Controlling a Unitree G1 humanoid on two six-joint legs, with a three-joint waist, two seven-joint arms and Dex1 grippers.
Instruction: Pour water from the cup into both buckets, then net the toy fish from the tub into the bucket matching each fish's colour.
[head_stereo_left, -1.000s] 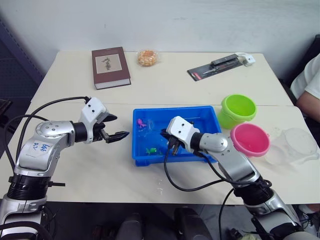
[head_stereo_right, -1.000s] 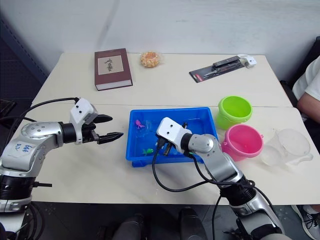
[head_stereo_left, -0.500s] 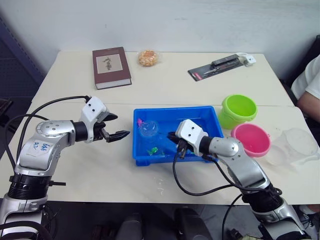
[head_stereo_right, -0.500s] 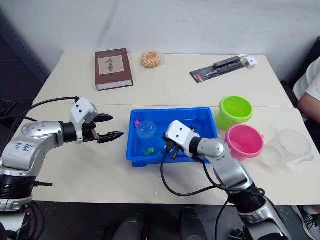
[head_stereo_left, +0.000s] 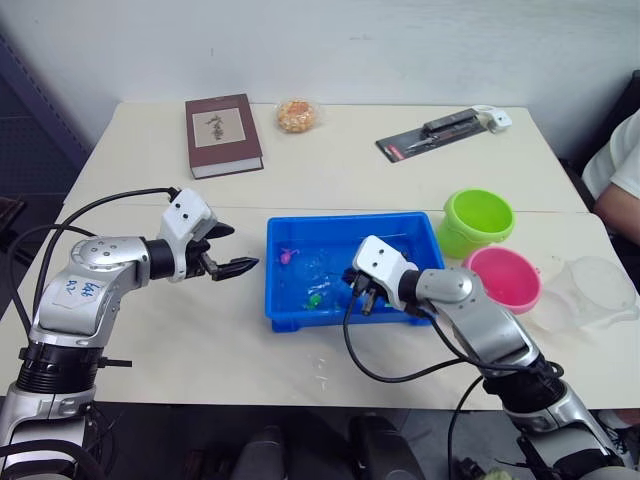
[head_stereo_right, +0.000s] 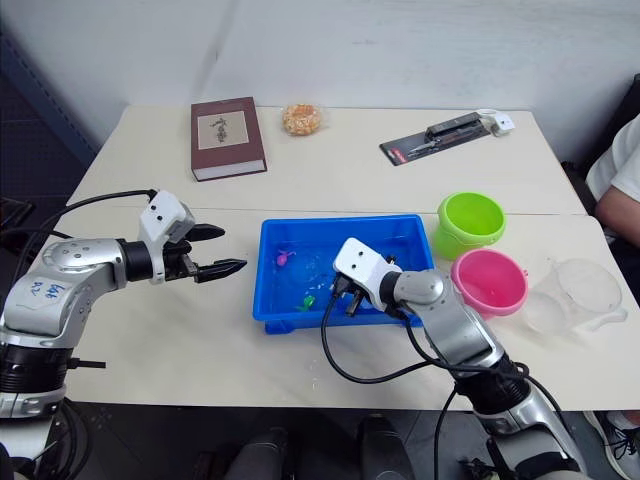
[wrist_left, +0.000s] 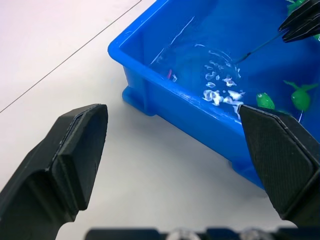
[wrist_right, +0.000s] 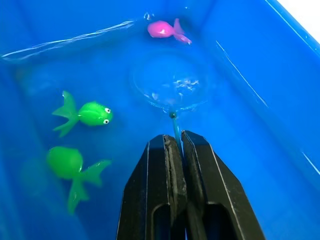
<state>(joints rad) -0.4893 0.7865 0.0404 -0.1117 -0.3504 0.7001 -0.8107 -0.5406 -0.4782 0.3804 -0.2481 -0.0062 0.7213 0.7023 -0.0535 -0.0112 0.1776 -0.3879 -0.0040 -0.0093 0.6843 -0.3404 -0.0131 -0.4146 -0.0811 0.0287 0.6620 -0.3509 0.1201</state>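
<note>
The blue tub (head_stereo_left: 340, 219) sits mid-table with water in it. My right gripper (wrist_right: 178, 137) reaches into it from the near side, shut on the thin handle of the net (wrist_right: 172, 82), whose hoop lies under the water. A pink fish (wrist_right: 167, 30) floats just beyond the hoop, and two green fish (wrist_right: 85, 114) float beside it. My left gripper (head_stereo_left: 240, 248) hovers open just left of the tub, holding nothing. The lime green bucket (head_stereo_left: 477, 220) and the pink bucket (head_stereo_left: 500, 280) stand right of the tub. The clear cup (head_stereo_left: 590, 290) lies further right.
At the back of the table lie a brown book (head_stereo_left: 221, 134), a small bag of snacks (head_stereo_left: 295, 115) and a packaged tool (head_stereo_left: 440, 133). A person's sleeve (head_stereo_left: 615, 165) shows at the right edge. Bare tabletop lies in front of the tub.
My right gripper has slid a little to the right inside the tub, dragging the net hoop through the water towards the middle. The left gripper has stayed put.
</note>
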